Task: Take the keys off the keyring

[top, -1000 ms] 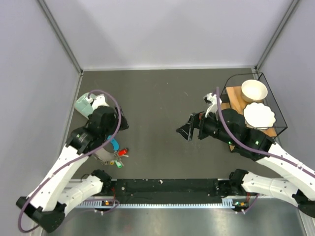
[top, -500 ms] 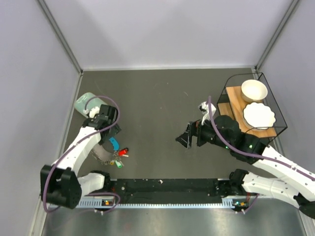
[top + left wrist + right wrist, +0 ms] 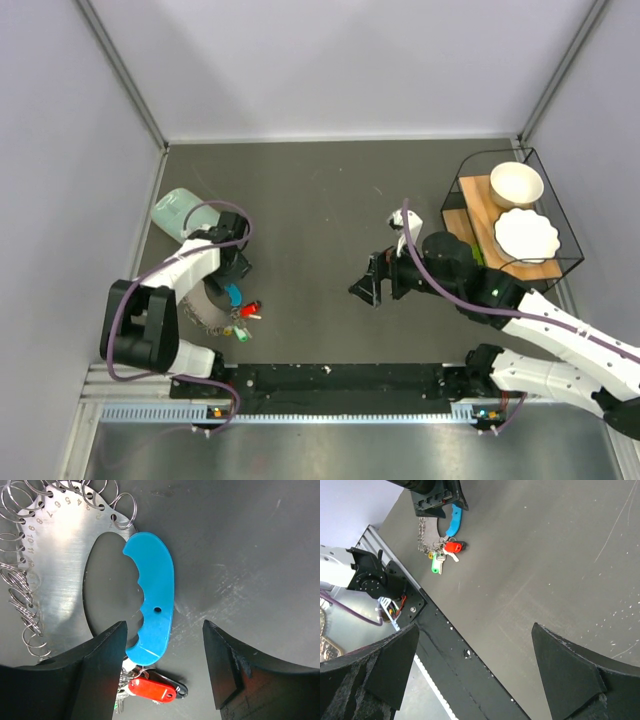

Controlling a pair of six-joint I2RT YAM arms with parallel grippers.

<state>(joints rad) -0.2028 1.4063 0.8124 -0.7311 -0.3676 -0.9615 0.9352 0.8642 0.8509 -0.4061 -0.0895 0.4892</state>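
Observation:
The keyring lies on the dark table at the near left: a bright blue curved piece (image 3: 152, 600) joined to a silver fan-shaped plate (image 3: 60, 565) edged with several wire rings. It also shows in the top view (image 3: 232, 294) and the right wrist view (image 3: 454, 520). The keys hang at its near end: a red-headed one (image 3: 152, 689) (image 3: 250, 308) and a green-headed one (image 3: 242, 335) (image 3: 436, 564). My left gripper (image 3: 165, 650) (image 3: 235, 270) is open just above the blue piece's end, touching nothing. My right gripper (image 3: 475, 630) (image 3: 365, 285) is open and empty over mid-table.
A mint-green box (image 3: 172, 210) lies at the far left beside the left arm. A black wire basket (image 3: 461, 180) at the right holds a bowl (image 3: 516, 184) and a scalloped plate (image 3: 527, 234). A black rail (image 3: 340, 378) runs along the near edge.
The left arm has dropped low and brought its open gripper down over the keyring. The right gripper has shifted a little left and nearer. The keyring has not moved.

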